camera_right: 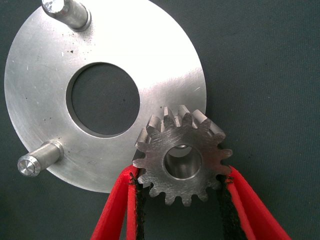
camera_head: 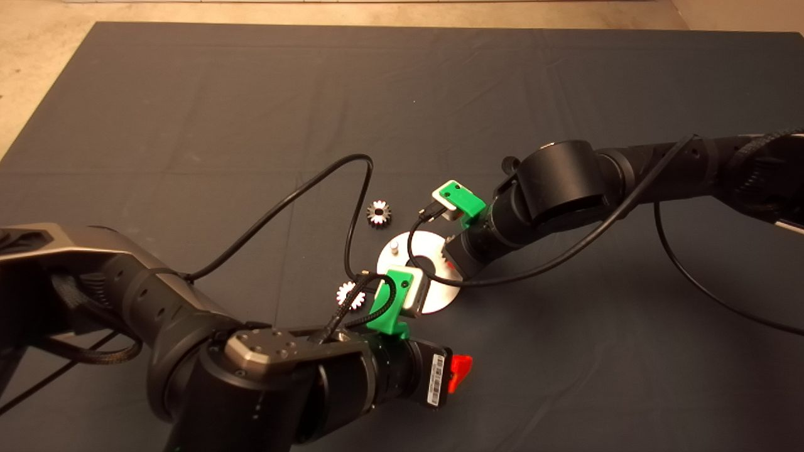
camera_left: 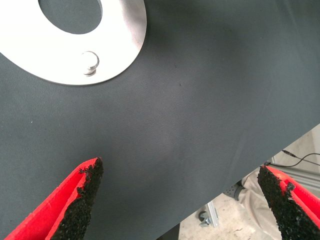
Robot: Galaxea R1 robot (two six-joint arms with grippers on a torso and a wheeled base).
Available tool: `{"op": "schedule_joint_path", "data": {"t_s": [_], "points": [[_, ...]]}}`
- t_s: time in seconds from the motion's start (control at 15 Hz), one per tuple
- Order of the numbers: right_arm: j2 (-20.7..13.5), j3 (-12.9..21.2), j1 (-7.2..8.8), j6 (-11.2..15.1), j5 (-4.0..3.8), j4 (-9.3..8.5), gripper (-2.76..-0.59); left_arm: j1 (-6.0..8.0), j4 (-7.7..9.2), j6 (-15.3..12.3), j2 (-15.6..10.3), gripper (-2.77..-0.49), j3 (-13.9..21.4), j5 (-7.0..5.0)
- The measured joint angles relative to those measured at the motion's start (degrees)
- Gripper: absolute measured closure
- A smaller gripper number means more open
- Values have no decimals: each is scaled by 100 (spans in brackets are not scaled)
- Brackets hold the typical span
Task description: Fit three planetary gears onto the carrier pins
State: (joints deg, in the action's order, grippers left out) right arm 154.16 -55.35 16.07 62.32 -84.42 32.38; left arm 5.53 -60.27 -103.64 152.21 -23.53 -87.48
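Note:
My right gripper [camera_right: 181, 173] is shut on a planetary gear [camera_right: 181, 161], holding it by its toothed rim over the edge of the round silver carrier disc [camera_right: 45, 85]. A silvery stud shows through the gear's bore, so the gear sits over one carrier pin. Two bare carrier pins [camera_right: 66, 12] [camera_right: 38, 162] stand on the disc. In the head view the right gripper [camera_head: 451, 263] is at the disc's [camera_head: 440, 295] right side. Two more planetary gears [camera_head: 379, 213] [camera_head: 350, 294] lie on the mat left of the disc. My left gripper [camera_left: 185, 200] hangs open near the disc, holding nothing.
A black cable [camera_head: 326, 182] loops over the mat just left of the disc and the loose gears. The left wrist view shows the mat's edge [camera_left: 240, 175], with floor and a metal frame beyond it.

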Motion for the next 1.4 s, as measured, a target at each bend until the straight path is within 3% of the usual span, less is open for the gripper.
{"op": "schedule_joint_path", "data": {"t_s": [0.27,1.07,1.4], "points": [[0,-46,-3,-140,18,39,-79,0,0,-8,0,-222,0,0],[2,-46,-9,-141,18,45,-79,0,-81,-11,0,-222,0,0],[6,-44,-100,-141,14,171,-80,0,-84,-14,0,-222,0,0]]}}
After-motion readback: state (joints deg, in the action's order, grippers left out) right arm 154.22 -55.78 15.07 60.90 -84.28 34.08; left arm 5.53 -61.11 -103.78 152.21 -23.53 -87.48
